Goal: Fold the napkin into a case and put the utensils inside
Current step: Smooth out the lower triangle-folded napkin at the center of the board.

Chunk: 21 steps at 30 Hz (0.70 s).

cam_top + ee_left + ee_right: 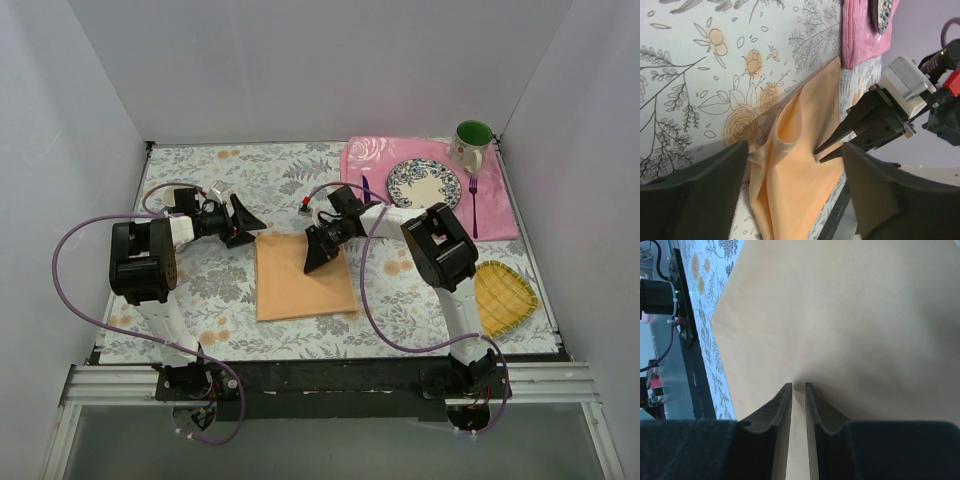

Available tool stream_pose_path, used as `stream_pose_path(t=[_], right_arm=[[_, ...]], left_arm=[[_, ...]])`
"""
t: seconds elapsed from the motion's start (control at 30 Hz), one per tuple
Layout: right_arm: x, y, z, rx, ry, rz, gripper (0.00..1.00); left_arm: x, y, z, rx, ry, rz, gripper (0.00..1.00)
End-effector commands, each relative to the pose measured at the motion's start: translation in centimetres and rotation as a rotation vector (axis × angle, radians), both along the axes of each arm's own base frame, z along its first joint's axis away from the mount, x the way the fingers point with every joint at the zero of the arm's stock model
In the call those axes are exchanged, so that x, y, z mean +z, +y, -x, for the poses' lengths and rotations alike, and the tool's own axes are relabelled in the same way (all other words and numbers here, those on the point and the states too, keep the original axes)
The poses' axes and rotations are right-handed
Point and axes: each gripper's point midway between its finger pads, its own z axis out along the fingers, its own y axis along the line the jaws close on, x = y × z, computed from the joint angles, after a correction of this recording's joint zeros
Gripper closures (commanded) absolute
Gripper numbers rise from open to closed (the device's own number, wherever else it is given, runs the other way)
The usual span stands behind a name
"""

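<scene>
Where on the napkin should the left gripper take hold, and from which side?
Probably the napkin's puckered left edge, approached low from the left with the jaws across it. There the cloth stands up from the table, nearest the open left gripper, while the right gripper presses on the middle.

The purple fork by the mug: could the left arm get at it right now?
Probably not: the fork lies far right on the pink placemat, beyond the right arm and plate.
</scene>
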Motion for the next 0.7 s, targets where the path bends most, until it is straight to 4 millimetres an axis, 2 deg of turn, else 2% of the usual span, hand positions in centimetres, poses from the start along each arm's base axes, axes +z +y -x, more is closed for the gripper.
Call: stream_pose_path(t=[0.0,0.07,0.17,0.33,0.43,0.5,0.53,0.57,0.63,0.67], right_arm=[[0.7,0.3,-0.8,0.004,-0.029,-0.014,0.75],[0.7,0.3,-0.7,0.004,-0.028,-0.013,0.75],[0.6,0.3,-0.6,0.006,-0.028,-0.015,0.75],[0.4,0.2,-0.6,0.003,-0.026,-0.01,0.75],[0.3,0.2,-0.7,0.017,-0.044,-0.016,0.75],[0.6,0.3,-0.6,0.024,-0.048,-0.025,0.75],[0.7,0.3,-0.7,0.02,-0.047,-0.029,0.75],[1.6,0.5,-0.6,0.027,-0.044,-0.051,0.74],[3.3,1.0,-0.6,0.02,-0.023,-0.101,0.7],[5.7,1.2,-0.4,0.031,-0.03,-0.165,0.67]], left_arm=[[-0.2,1.5,-0.9,0.063,-0.016,-0.094,0.12],[-0.6,1.9,-0.8,0.083,-0.017,-0.127,0.12],[-1.7,1.8,-0.4,0.075,0.007,-0.149,0.23],[-2.9,0.2,0.6,0.006,0.038,-0.121,0.35],[-3.0,0.4,0.3,0.017,0.035,-0.138,0.35],[-1.4,1.6,-0.3,0.081,0.0,-0.121,0.31],[0.3,2.1,-1.6,0.114,-0.089,-0.104,0.28],[2.7,2.6,-2.0,0.14,-0.155,-0.088,0.24],[6.1,3.6,-2.7,0.174,-0.223,-0.042,0.2],[7.8,3.7,-2.7,0.17,-0.269,-0.035,0.12]])
